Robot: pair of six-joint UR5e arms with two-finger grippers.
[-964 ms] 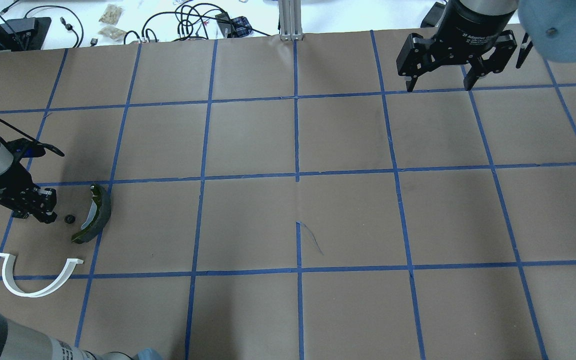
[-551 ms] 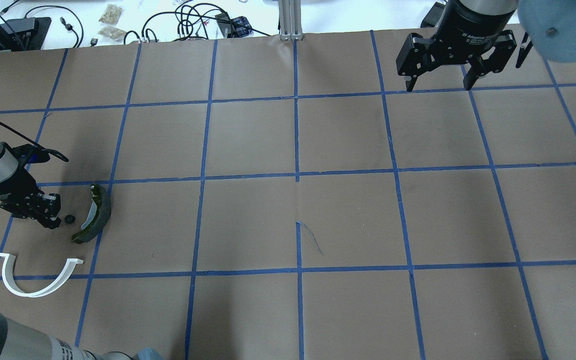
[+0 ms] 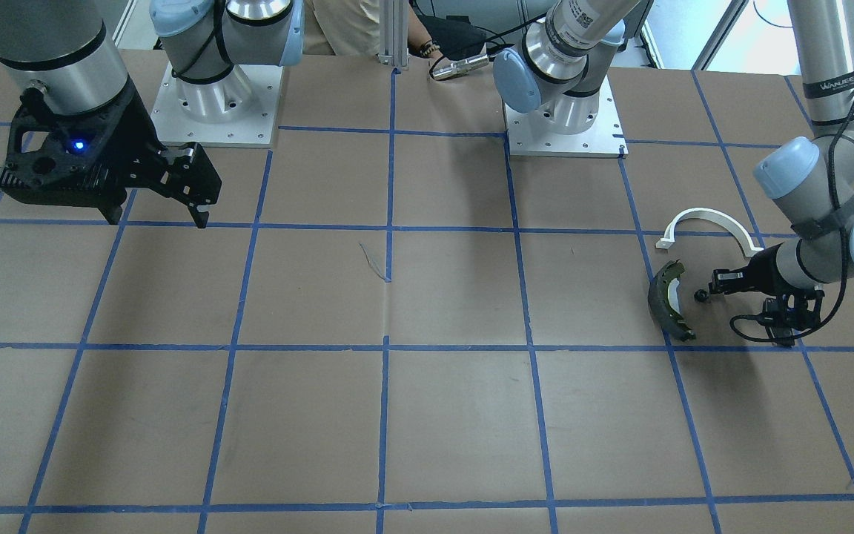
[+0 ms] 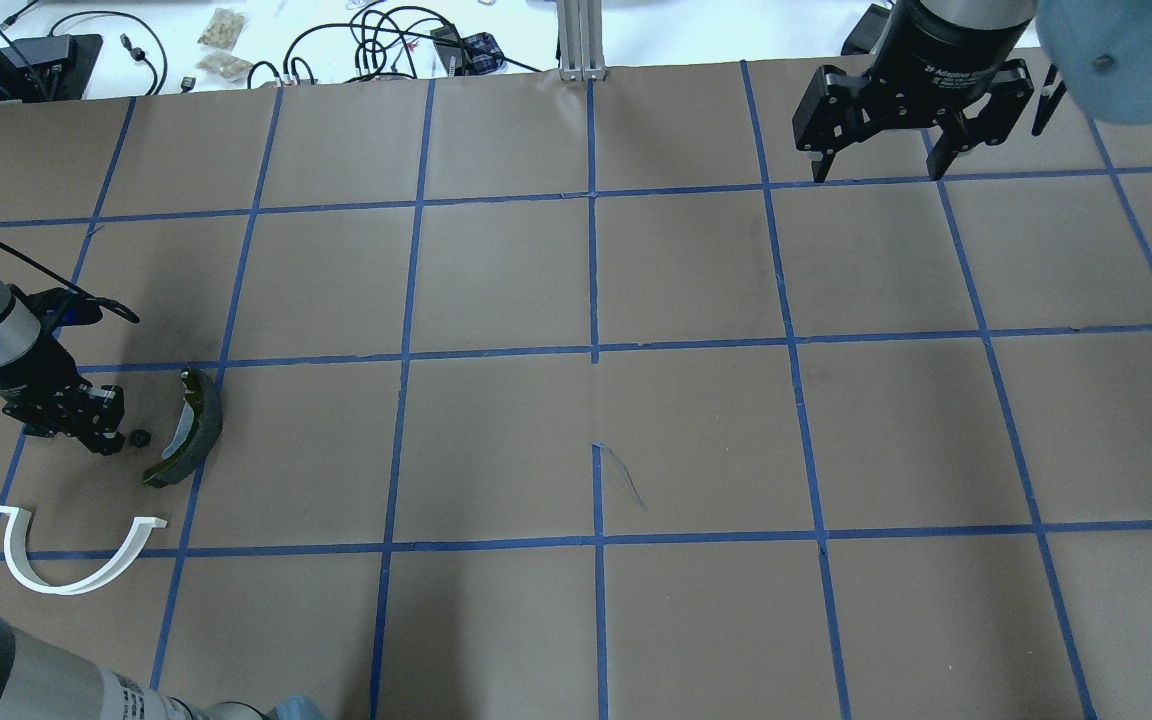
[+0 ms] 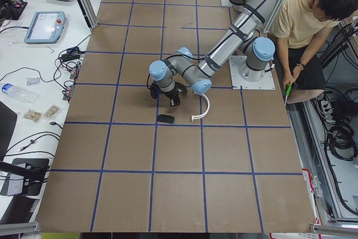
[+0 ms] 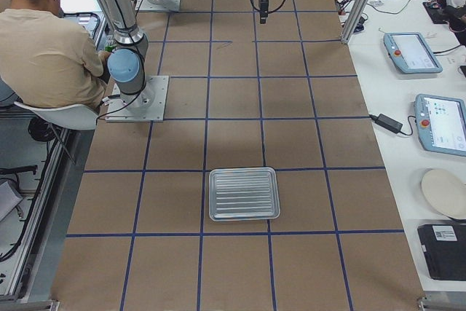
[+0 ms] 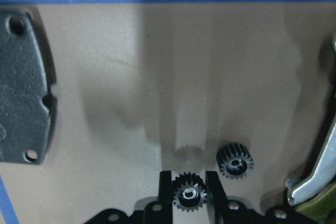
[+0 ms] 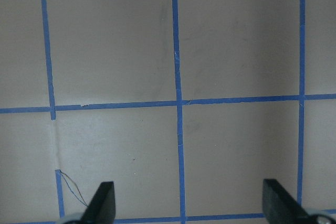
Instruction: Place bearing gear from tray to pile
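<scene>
Left wrist view: the left claw [image 7: 189,186] is clenched on 1 bearing gear [image 7: 190,196]; a 2nd gear [image 7: 234,162] lies on the desk just right of it.
Overhead: the right claw [image 4: 878,176] hangs spread.
Right-side view: the tray [image 6: 244,194], showing only its ribbed floor, sits well apart from both claws.

Bearing gear [image 7: 189,195] in left claw [image 7: 189,183]; loose gear [image 7: 234,161] between it and brake shoe [image 4: 204,425]; arch [image 4: 64,589] nearer robot; tray [image 6: 244,193] at right end.
</scene>
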